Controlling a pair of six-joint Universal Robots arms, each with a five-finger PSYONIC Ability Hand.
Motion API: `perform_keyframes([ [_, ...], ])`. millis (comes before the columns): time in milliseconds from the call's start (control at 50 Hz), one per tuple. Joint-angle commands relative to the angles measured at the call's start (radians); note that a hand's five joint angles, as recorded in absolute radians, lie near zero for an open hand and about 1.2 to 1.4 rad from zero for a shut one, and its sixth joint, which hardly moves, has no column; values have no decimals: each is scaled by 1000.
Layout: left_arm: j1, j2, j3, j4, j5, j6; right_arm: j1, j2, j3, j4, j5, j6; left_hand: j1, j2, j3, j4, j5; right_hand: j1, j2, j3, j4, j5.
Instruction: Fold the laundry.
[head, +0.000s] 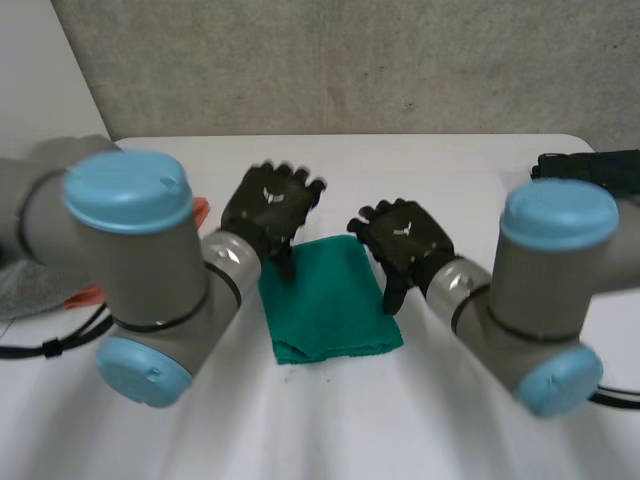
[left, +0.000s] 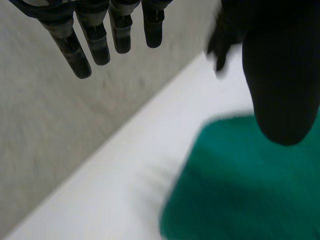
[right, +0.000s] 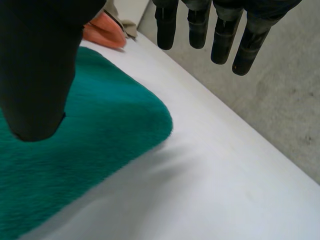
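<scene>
A green cloth (head: 328, 298) lies folded into a small rectangle on the white table (head: 400, 160), between my two hands. My left hand (head: 268, 212) hovers over the cloth's far left corner, open, fingers straight, holding nothing. In the left wrist view its fingers (left: 95, 37) point away above the table and its thumb (left: 280, 85) hangs over the green cloth (left: 240, 190). My right hand (head: 404, 240) hovers at the cloth's far right corner, open and empty. In the right wrist view its fingers (right: 220, 30) are straight and its thumb (right: 40, 70) is above the green cloth (right: 90, 145).
An orange item (head: 200, 210) lies behind my left arm, seen as the orange item (right: 102, 31) beyond the cloth in the right wrist view. Grey fabric (head: 25, 290) sits at the table's left. A black object (head: 590, 165) rests at the far right. A grey wall (head: 350, 60) backs the table.
</scene>
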Motion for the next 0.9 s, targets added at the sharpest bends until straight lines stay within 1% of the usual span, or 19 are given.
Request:
perform_keyframes([
  [20, 69, 81, 23, 17, 249, -32, 83, -66, 299, -328, -6, -30, 24, 9, 1, 10, -6, -35, -47, -36, -63, -67],
  [80, 96, 84, 27, 9, 345, -72, 89, -33, 319, -379, -1, -43, 42, 27, 19, 28, 12, -35, -47, -36, -63, -67],
  [100, 110, 84, 29, 0, 413, -103, 93, 4, 319, -397, -1, -50, 65, 50, 42, 51, 35, -35, -47, -36, -63, -67],
  [180, 139, 84, 37, -29, 522, -160, 93, 68, 283, -410, -6, -81, 80, 65, 57, 66, 50, -35, -47, -36, -63, -67],
  [200, 142, 84, 37, -34, 533, -166, 93, 78, 272, -410, -6, -90, 80, 65, 57, 66, 50, -35, -47, -36, -63, -67],
  [240, 148, 79, 37, -37, 542, -171, 93, 93, 250, -407, -6, -104, 80, 65, 57, 66, 50, -35, -47, -36, -63, -67],
  [340, 152, 70, 29, -37, 528, -172, 86, 142, 198, -413, -6, -124, 77, 62, 54, 63, 47, -19, -31, -20, -48, -51],
  [400, 148, 70, 26, -37, 527, -172, 86, 151, 174, -413, -8, -122, 74, 59, 51, 60, 44, 96, 84, 95, 67, 63],
  [480, 150, 70, 24, -35, 527, -174, 85, 200, 116, -404, -6, -119, 74, 59, 51, 60, 44, 295, 283, 294, 266, 263],
  [540, 150, 72, 23, -35, 527, -174, 85, 220, 89, -400, -3, -121, 74, 59, 51, 60, 44, 383, 372, 382, 355, 351],
  [560, 149, 73, 23, -35, 527, -174, 85, 230, 77, -400, -6, -119, 74, 59, 51, 60, 44, 474, 462, 473, 445, 441],
  [620, 148, 75, 21, -37, 528, -174, 85, 234, 60, -400, -8, -118, 71, 56, 48, 57, 41, 574, 562, 573, 546, 542],
  [680, 145, 78, 17, -37, 527, -174, 83, 237, 36, -400, -9, -110, 71, 56, 48, 57, 41, 767, 756, 767, 739, 735],
  [700, 145, 78, 17, -37, 527, -174, 83, 237, 25, -400, -18, -107, 71, 56, 48, 57, 41, 951, 940, 950, 923, 919],
  [740, 145, 81, 17, -35, 527, -175, 83, 237, 16, -402, -29, -106, 71, 56, 48, 57, 41, 1172, 1160, 1171, 1144, 1140],
  [840, 152, 82, 24, -34, 527, -175, 74, 228, -4, -400, -34, -104, 71, 56, 48, 57, 41, 1187, 1175, 1186, 1158, 1155],
  [900, 152, 84, 24, -34, 527, -175, 11, 210, 3, -385, -41, -106, 71, 56, 48, 57, 41, 1187, 1175, 1186, 1158, 1155],
])
